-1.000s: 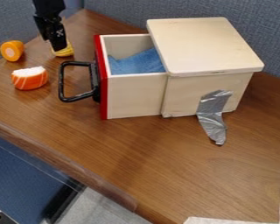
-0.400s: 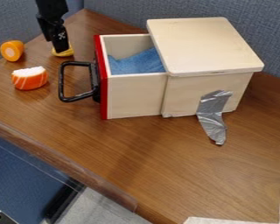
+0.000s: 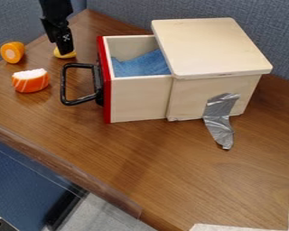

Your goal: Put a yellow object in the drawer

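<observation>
The gripper hangs at the far left of the table, its tip at the yellow thing and partly hiding it; whether it is spread, pressed together or pinching, I cannot tell. The yellow thing is outside the drawer, left of it. The drawer stands open to the left from the box, blue cloth inside. Left of its black handle lies the sushi; the orange piece is farther left and farther back.
</observation>
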Robot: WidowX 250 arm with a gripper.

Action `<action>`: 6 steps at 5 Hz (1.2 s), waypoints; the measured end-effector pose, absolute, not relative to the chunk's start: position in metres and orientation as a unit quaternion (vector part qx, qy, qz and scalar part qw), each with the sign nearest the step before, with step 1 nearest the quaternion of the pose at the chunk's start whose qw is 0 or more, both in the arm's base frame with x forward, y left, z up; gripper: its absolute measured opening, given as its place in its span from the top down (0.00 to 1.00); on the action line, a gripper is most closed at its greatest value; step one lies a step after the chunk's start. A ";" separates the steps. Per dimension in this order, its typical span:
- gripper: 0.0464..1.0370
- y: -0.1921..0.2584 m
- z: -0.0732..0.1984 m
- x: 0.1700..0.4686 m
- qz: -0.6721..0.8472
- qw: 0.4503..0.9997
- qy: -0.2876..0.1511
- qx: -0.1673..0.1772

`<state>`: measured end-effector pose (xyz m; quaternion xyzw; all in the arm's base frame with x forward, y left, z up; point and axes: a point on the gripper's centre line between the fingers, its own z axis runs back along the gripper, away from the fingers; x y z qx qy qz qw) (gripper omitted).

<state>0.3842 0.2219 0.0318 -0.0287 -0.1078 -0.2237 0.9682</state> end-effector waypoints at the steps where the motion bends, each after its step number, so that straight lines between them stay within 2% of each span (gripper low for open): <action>1: 0.35 0.219 0.029 0.388 -0.211 0.969 -0.121 -0.038; 2: 0.41 0.222 0.027 0.390 -0.194 0.972 -0.132 -0.032; 4: 0.41 0.223 0.024 0.386 -0.186 0.972 -0.140 -0.028; 6: 0.41 0.214 0.040 0.378 -0.218 0.965 -0.134 -0.058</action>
